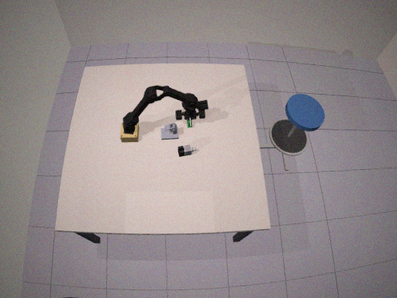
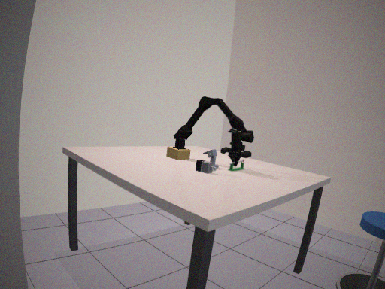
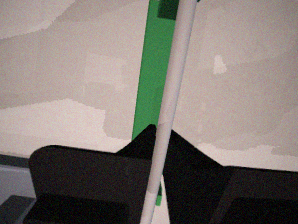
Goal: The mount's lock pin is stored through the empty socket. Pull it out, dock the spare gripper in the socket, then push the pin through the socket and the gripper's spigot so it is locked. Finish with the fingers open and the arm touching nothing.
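Note:
My gripper [image 1: 190, 118] [image 2: 235, 164] [image 3: 157, 131] points down and is shut on the lock pin [image 3: 176, 85], a thin pale rod. The pin runs roughly along a green rack [image 1: 189, 126] [image 2: 236, 169] [image 3: 146, 75], slightly askew to it in the wrist view. Whether the pin touches the rack's uprights is too small to tell. The blue-grey mount [image 1: 169, 136] [image 2: 213, 153] stands left of the gripper in the top view, its socket without the spare gripper. The spare gripper [image 1: 187, 150] [image 2: 205, 166], grey with a black end, lies on the table apart from the mount.
The arm's yellow base block [image 1: 129, 136] [image 2: 178, 153] stands on the pale table [image 1: 163, 209] [image 2: 169, 188], left of the mount in the top view. A blue stool [image 1: 305, 112] [image 2: 374, 223] stands on the floor beyond the table's right edge.

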Tool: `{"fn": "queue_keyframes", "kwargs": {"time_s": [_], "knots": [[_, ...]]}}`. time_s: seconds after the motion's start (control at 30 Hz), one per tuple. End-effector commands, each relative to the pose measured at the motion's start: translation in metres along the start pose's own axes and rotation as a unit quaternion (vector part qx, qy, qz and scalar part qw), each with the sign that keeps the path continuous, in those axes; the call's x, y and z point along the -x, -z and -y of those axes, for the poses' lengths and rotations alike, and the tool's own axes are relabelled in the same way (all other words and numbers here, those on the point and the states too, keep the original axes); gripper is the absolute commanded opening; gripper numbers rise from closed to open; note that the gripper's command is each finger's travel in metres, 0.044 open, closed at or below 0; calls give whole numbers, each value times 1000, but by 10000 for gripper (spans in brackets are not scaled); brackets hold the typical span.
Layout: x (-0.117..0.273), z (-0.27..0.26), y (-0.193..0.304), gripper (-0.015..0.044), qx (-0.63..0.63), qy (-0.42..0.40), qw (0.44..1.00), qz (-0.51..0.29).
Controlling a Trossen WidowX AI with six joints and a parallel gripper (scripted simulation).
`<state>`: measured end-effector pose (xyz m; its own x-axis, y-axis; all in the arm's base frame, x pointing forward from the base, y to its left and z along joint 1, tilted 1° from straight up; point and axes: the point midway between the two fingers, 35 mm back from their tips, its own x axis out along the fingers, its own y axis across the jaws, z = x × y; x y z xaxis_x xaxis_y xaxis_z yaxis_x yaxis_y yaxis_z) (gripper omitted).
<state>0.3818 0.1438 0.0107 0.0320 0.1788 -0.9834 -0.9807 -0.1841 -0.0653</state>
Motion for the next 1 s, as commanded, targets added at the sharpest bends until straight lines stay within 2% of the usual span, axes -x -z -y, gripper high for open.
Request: {"fn": "queue_keyframes", "kwargs": {"time_s": [0.0, 0.97], "knots": [[-5, -1, 1, 0, 1, -4, 1000, 0], [-7, -2, 1, 0, 4, -1, 1000, 0]]}}
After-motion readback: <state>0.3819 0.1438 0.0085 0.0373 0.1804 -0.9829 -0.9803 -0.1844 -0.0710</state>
